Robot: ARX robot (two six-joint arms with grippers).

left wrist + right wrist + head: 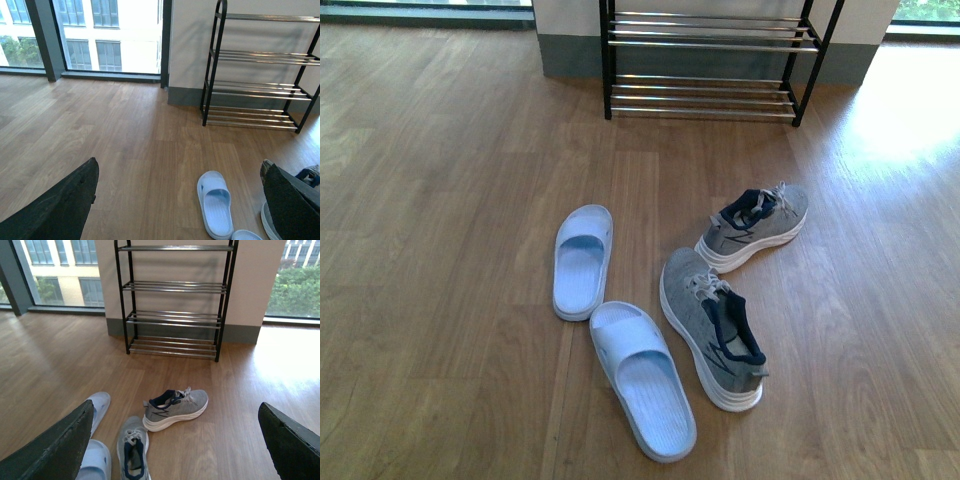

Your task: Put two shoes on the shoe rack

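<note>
the left gripper and right gripper gape wide, holding nothing, while grey sneakers and pale blue slides lie mid-frame on the floor, below the shoe rack at top.

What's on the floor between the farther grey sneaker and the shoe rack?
Nothing: bare wood floor separates the sneaker from the rack, clearest in the front view.

Blue slide on floor, rack beyond
</note>
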